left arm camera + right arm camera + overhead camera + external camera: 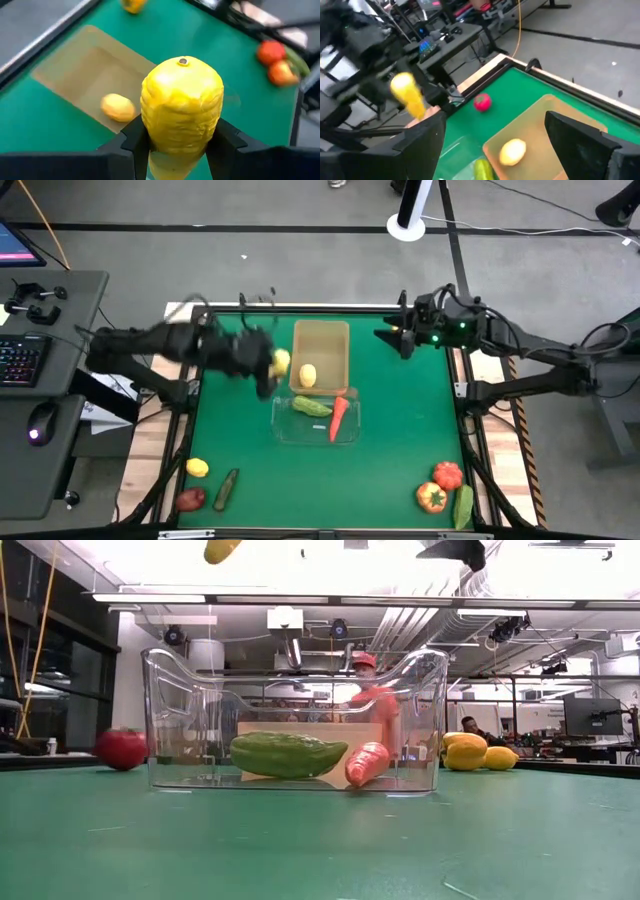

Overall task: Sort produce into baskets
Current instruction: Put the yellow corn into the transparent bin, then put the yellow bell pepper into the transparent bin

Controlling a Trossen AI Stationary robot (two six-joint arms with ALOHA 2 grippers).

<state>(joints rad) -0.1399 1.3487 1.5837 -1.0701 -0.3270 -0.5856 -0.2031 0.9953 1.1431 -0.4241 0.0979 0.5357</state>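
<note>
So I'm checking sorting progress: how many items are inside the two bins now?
3. One lemon lies in the tan bin; a cucumber and a carrot lie in the clear bin. None seems hidden.

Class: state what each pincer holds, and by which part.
Left pincer grips a yellow fruit across its lower end; right pincer holds nothing.

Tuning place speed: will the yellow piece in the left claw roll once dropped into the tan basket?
Probably. The yellow piece looks rounded and elongated, so it may roll sideways. The tan basket has walls that should stop it, though it might bump the lemon already inside. It looks rigid between the fingers.
</note>
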